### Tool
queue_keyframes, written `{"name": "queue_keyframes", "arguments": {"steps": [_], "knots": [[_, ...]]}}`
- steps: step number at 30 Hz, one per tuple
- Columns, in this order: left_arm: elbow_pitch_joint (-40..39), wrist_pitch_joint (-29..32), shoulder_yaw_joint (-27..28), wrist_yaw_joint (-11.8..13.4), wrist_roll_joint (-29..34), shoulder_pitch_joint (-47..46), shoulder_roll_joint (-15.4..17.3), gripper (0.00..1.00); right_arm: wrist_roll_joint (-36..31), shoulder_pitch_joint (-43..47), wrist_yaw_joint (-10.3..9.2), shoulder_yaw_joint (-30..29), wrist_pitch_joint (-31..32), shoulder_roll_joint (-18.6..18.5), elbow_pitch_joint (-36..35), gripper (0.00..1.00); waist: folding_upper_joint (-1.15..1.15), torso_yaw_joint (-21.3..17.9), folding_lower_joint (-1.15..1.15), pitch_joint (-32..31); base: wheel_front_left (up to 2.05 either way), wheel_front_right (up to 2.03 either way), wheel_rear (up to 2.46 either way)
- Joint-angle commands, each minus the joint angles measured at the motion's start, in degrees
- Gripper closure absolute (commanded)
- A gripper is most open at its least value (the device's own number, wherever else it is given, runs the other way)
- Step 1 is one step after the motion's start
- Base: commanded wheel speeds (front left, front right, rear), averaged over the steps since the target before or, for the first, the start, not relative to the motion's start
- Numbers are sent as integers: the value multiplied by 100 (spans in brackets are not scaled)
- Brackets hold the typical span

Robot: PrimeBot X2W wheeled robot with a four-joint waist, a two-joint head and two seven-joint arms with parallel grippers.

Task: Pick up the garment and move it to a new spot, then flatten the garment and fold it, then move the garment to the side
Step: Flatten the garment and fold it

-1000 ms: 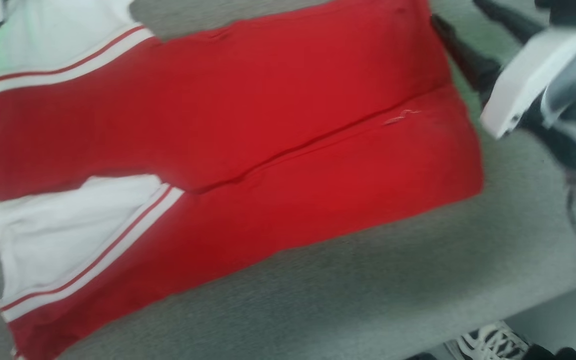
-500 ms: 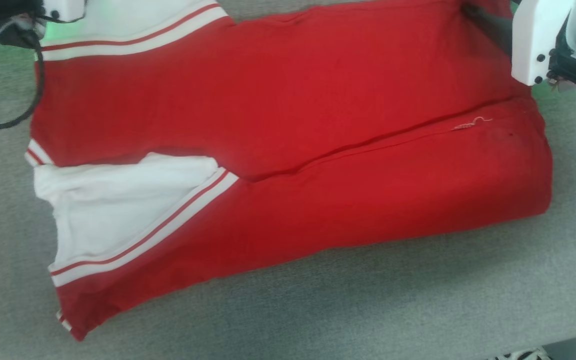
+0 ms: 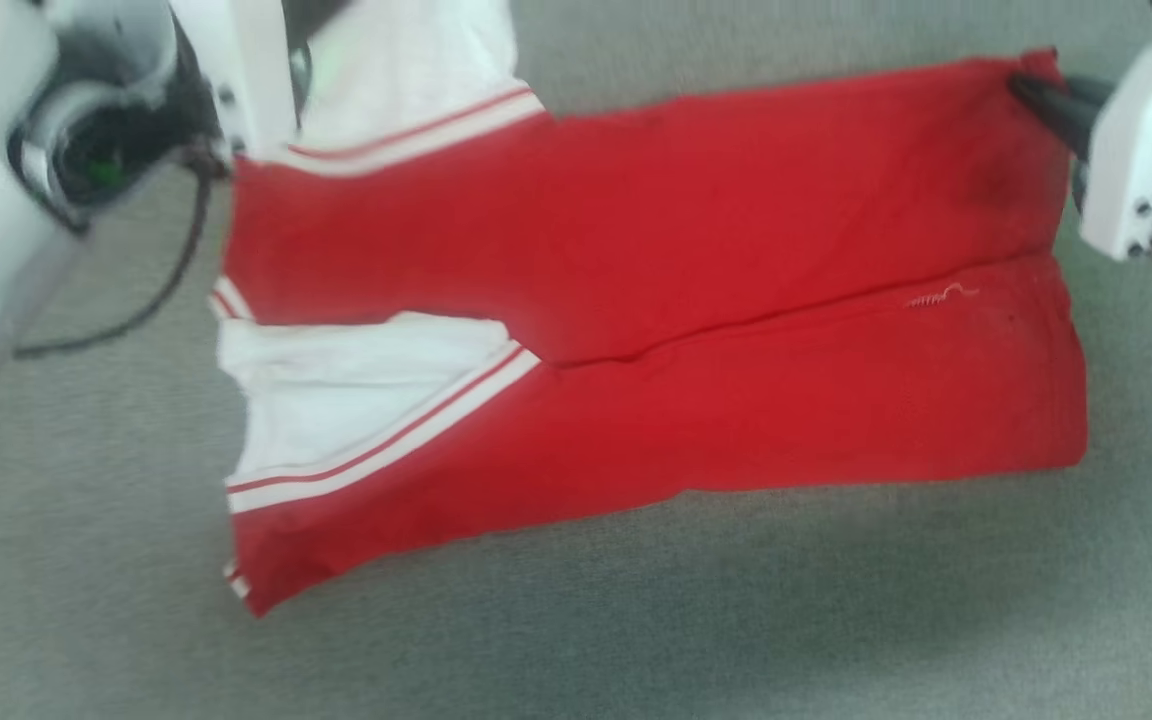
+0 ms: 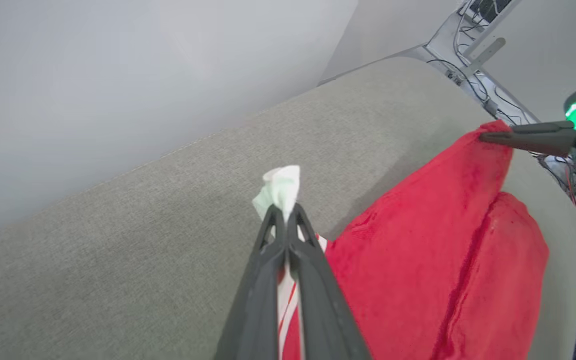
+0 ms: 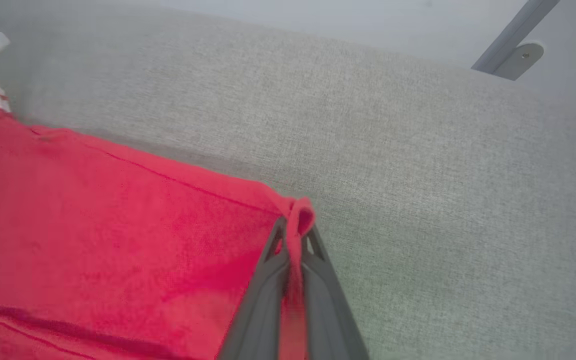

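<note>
Well, the garment (image 3: 636,300) lies folded lengthwise across the grey tabletop (image 3: 636,620), red body running side to side, a white sleeve part with striped trim tucked in at its left end; a long crease runs along the middle, and a loose pale thread (image 3: 941,296) sits near the right end. Both far corners are pinched. On the left gripper (image 4: 284,211) the fingers are pressed together on a tuft of white sleeve cloth that pokes out past the tips; on the right gripper (image 5: 295,234) the fingers are clamped on the red corner, a small loop of fabric bulging above them, the cloth drawn up to that grip. From the head view, the left arm's white wrist housing (image 3: 236,70) covers part of the upper sleeve; a dark cable (image 3: 166,280) loops over the tabletop just beside the garment's left end. Beyond the tabletop stands a pale wall (image 4: 118,75); a grey metal frame (image 4: 468,65) with loose wires shows past the far edge.
</note>
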Motion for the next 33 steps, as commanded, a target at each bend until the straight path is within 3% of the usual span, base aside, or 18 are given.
{"name": "queue_keyframes", "arguments": {"steps": [1, 7, 12, 19, 23, 33], "knots": [[-190, -110, -59, -9, -49, 215, 134, 100, 63, 186, -8, -43, -60, -80, -108, 100, 0, 247, 0, -368, 0, 0, 0], [-1543, -888, -284, -9, -262, 1194, 989, 100, 358, 1254, -8, -377, -100, -582, -777, 100, 0, 445, 0, -678, 0, 0, 0], [-2376, -1877, -443, -9, -296, 2217, 1613, 100, 607, 2273, -6, -763, -225, -890, -1340, 100, 0, 566, 0, -750, 0, 0, 0], [-2997, -3061, -611, -10, -401, 3491, 2187, 100, 733, 3387, -5, -1393, -410, -929, -1808, 100, 0, 608, 0, -687, 0, 0, 0], [-2919, -3224, -660, -10, -219, 3844, 2192, 100, 618, 3666, -5, -1536, -450, -857, -1881, 100, 0, 616, 0, -606, 0, 0, 0], [-1516, -3280, -646, 10, 216, 4040, 1252, 100, 113, 3525, -6, -1468, -609, -376, -1441, 100, 0, 561, 0, -314, 0, 0, 0]]}}
